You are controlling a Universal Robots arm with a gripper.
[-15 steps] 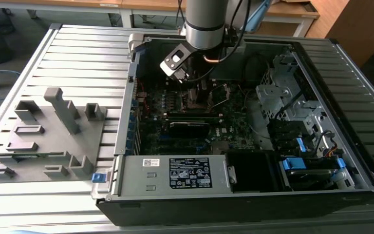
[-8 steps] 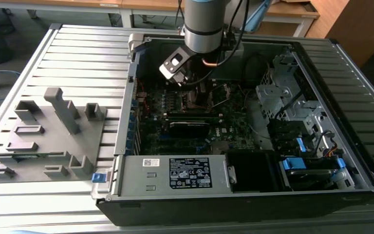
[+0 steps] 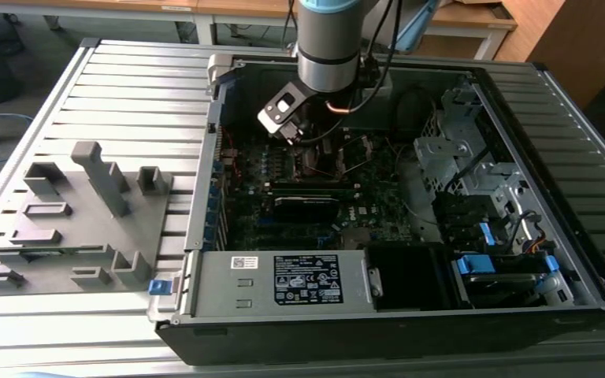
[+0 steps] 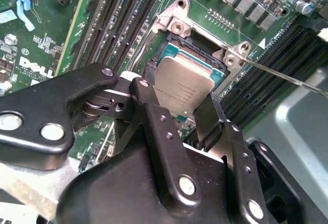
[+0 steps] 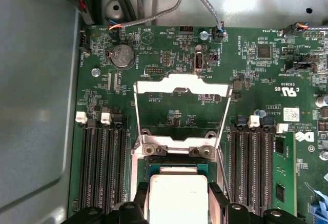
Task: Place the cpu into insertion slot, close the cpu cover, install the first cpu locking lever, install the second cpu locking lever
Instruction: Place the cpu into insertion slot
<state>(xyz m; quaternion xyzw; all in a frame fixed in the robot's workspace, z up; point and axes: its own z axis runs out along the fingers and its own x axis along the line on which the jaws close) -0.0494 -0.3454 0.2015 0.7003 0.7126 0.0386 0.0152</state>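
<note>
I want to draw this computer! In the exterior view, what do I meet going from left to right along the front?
Grey block tray → small blue clip → silver power supply box → blue drive latch.

A printed label (image 3: 306, 279) sits on the power supply (image 3: 229, 299) — white lettering marks the motherboard (image 5: 169, 101).

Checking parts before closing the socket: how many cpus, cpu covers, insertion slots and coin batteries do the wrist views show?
cpu: 1
cpu cover: 1
insertion slot: 1
coin battery: 1
Total: 4
</note>
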